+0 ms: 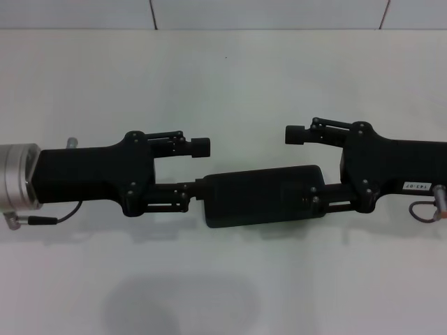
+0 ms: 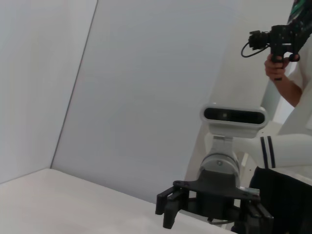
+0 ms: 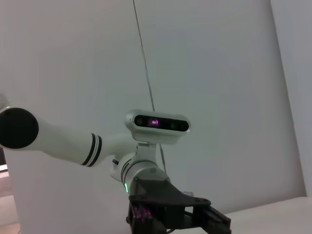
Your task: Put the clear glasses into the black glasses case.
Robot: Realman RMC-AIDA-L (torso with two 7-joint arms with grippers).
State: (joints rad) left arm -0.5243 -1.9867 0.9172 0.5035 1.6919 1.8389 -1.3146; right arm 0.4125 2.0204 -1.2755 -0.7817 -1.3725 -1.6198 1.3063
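Note:
The black glasses case [image 1: 262, 195] lies shut and lengthwise at the middle of the white table [image 1: 223, 77]. My left gripper [image 1: 201, 169] reaches in from the left and stands open, its near finger [image 1: 183, 197] high above the case's left end. Opposite it, my right gripper [image 1: 305, 164] comes from the right, also open, with its near finger [image 1: 328, 197] high above the case's right end. The far fingers of both hang over bare table beyond the case. No jaw closes around the case. The clear glasses are hidden or out of view. The left wrist view shows the right gripper [image 2: 209, 209] farther off.
A white wall rises behind the table's far edge [image 1: 223, 28]. A soft shadow [image 1: 178, 303] falls on the table near its front. In the left wrist view a person holding a camera [image 2: 280, 44] stands behind the robot's right wrist camera [image 2: 234, 117].

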